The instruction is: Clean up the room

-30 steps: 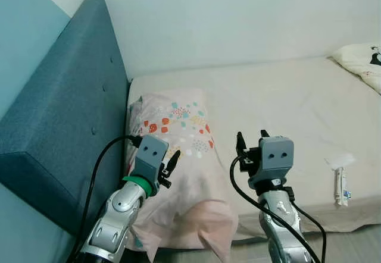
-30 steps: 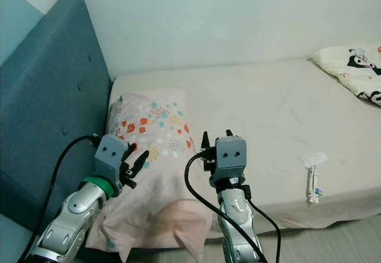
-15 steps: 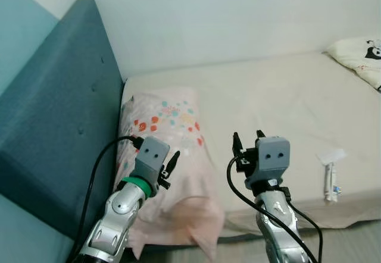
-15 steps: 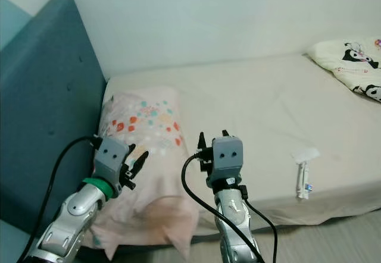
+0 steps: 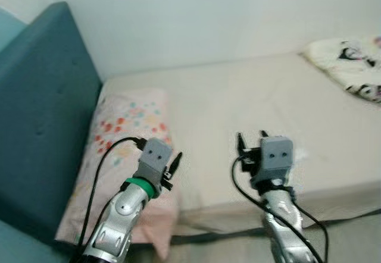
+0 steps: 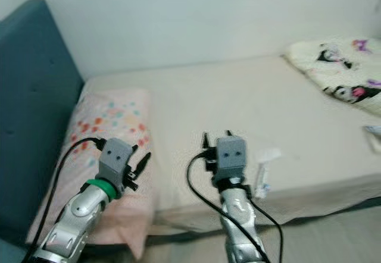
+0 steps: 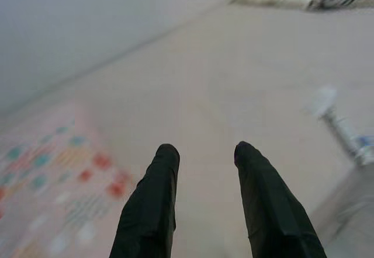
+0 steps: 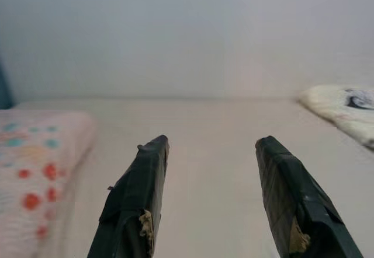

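Both grippers are held up over the bed (image 6: 196,90) edge, empty. The left gripper (image 7: 201,153) is parted with nothing between its fingers; the right gripper (image 8: 210,153) is spread wide. The tube (image 6: 262,177) is seen lying near the bed's front edge, just beside the right gripper. The views are blurred, so a reach could be misjudged and the tube nudged off the edge. The pillow (image 6: 110,120) could be snagged by the left arm.
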